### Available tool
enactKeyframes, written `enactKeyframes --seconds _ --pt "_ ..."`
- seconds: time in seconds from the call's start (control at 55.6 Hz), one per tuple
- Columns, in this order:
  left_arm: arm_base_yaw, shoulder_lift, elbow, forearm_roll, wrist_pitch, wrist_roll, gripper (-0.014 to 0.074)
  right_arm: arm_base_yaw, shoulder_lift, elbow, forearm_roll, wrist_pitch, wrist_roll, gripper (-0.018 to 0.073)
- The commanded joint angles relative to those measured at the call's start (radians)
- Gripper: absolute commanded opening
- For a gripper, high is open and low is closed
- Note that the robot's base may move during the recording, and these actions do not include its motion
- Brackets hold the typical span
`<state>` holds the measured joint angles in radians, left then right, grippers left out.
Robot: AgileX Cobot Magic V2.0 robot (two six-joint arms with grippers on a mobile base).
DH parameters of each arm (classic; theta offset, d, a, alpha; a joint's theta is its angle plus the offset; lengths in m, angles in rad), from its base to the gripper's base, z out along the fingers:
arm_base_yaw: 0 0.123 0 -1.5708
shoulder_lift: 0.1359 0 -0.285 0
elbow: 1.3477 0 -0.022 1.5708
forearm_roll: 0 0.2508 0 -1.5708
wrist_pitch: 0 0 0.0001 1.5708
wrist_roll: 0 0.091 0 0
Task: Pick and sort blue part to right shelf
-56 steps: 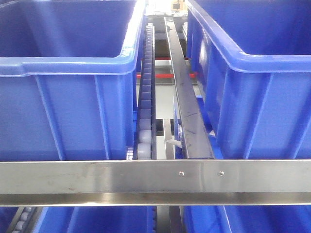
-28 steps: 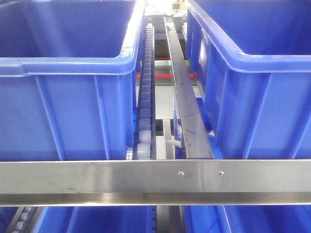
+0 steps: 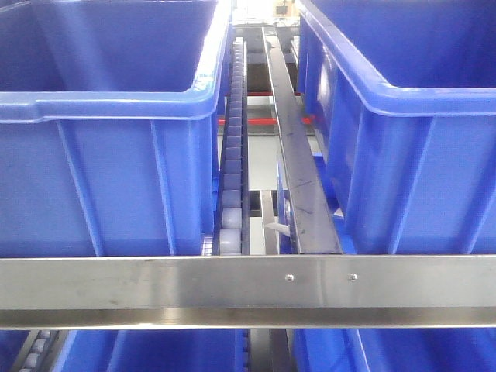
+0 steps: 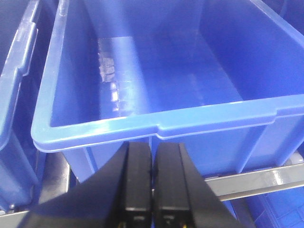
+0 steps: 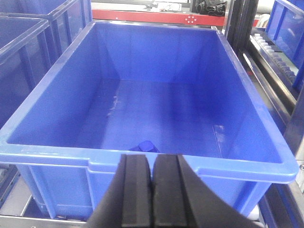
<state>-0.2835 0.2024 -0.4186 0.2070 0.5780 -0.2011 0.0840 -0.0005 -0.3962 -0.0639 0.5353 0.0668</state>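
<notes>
The right shelf shows in the front view as a steel crossbar [image 3: 194,283] with two screws and a roller track [image 3: 232,163] running between two big blue crates. A small blue part [image 5: 145,145] lies inside a blue crate [image 5: 42,154], close behind its near wall; only its top shows over the rim. My right gripper [image 5: 152,159] is shut and empty, just outside that near rim, in front of the part. My left gripper [image 4: 152,148] is shut too, with nothing between its black fingers, in front of another blue crate [image 4: 213,118].
The left crate [image 3: 101,155] and right crate [image 3: 418,163] stand close on either side of a dark steel rail [image 3: 298,178]. More blue crates sit under the crossbar. A neighbouring crate [image 4: 16,80] flanks the left arm. Steel uprights [image 5: 240,23] stand right of the right arm's crate.
</notes>
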Motion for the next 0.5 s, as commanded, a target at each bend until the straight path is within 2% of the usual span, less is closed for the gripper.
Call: enactKeyframes --seconds 0.0,0.36,0.432,0.486 --pt "-0.003 0.008 -0.026 0.005 -0.083 -0.006 0.0125 -0.002 0.015 -0.027 -0.003 -0.096 -0.006 0.0038" --pt "0.001 0.005 -0.002 0.001 -0.098 -0.006 0.0125 -0.002 0.015 -0.027 -0.003 -0.096 -0.006 0.0038" --pt "0.027 -0.020 0.022 -0.047 -0.129 -0.002 0.0125 -0.002 0.015 -0.027 -0.003 -0.096 -0.006 0.0038" --pt "0.063 -0.052 0.059 -0.117 -0.164 0.017 0.0125 -0.002 0.015 -0.027 -0.003 -0.096 -0.006 0.0038"
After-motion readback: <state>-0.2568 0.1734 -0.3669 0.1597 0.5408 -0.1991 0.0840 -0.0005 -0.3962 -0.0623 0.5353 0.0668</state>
